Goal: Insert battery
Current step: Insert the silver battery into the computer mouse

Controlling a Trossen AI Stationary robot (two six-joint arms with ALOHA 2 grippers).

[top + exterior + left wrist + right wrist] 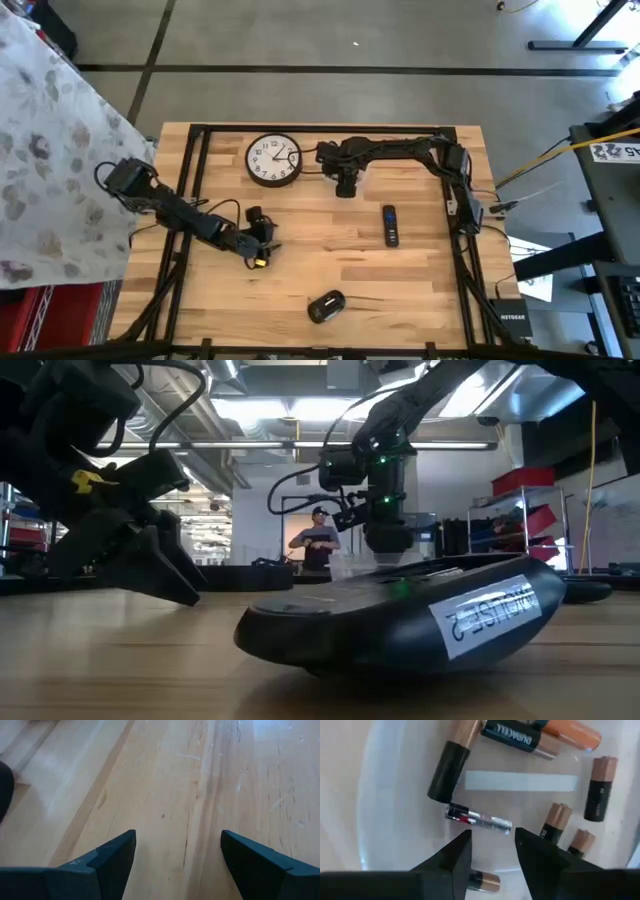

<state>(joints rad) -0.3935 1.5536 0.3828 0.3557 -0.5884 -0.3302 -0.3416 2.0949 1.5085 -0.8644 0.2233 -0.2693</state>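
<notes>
Batteries (448,767) heaped loose in clear dish (375,795) under right claw (492,851), far side of surface (300,275) beside clock (273,160). Fingers narrowly apart, nothing gripped. Risk: neighbouring cells nudged, two caught, round cell slipped. Left claw (177,857) wide apart, near left, empty.

Scratched pale wood table (165,785); glossy copper-topped batteries (452,762) in clear dish (375,795).

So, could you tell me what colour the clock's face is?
White, on the clock, clearest in the high view.
</notes>
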